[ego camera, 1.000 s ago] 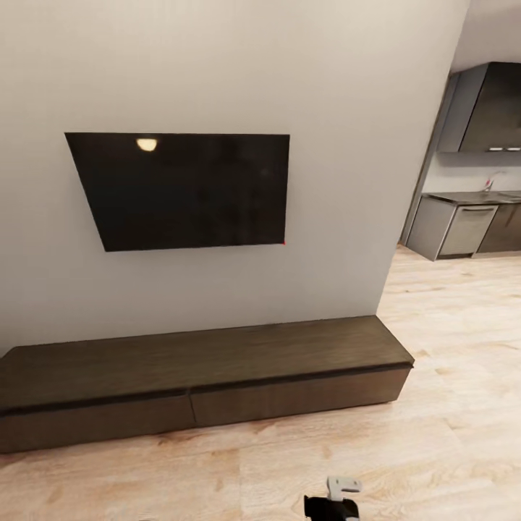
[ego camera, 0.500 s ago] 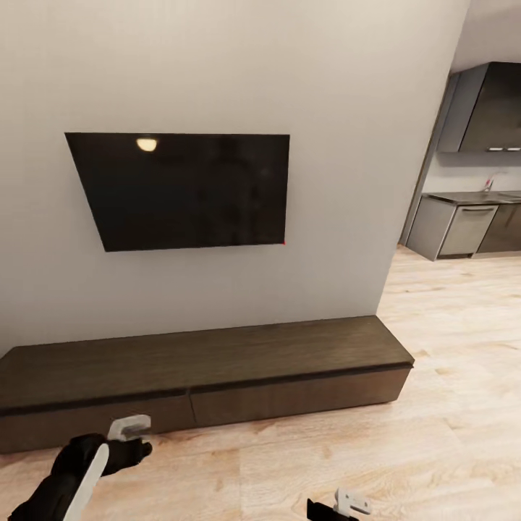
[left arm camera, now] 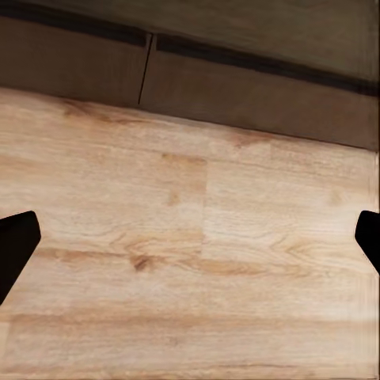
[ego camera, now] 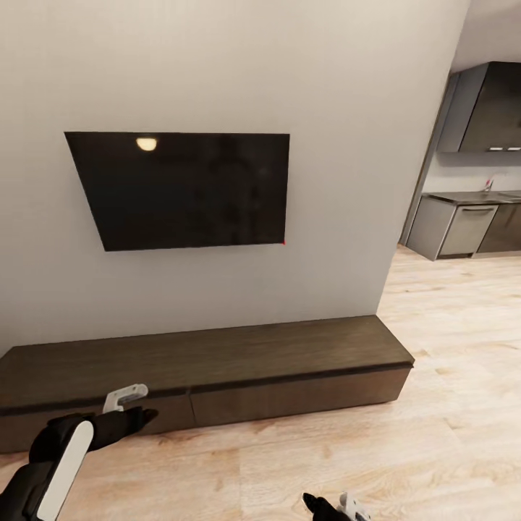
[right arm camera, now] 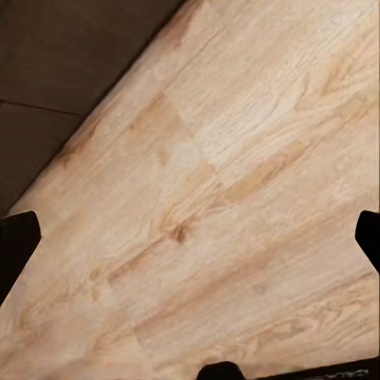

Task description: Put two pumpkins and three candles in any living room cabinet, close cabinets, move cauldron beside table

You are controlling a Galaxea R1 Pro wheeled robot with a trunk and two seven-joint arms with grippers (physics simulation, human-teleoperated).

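facing the shut cabinet (ego camera: pixel 210 376), left gripper (left arm camera: pixel 190 237) and right gripper (right arm camera: pixel 190 237) both spread wide, empty; could scrape the drawer front if reaching in too low.

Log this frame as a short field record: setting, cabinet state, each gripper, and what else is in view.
setting: living room wall with a dark TV mounted above the cabinet
cabinet: long, low, dark brown; both drawer fronts flush, closed; top bare
left gripper: raised in front of the cabinet's left drawer, jaws apart, holding nothing
right gripper: low at the head view's bottom edge, over the wood floor; jaws apart in the right wrist view, holding nothing
background: grey kitchen units through the opening at right
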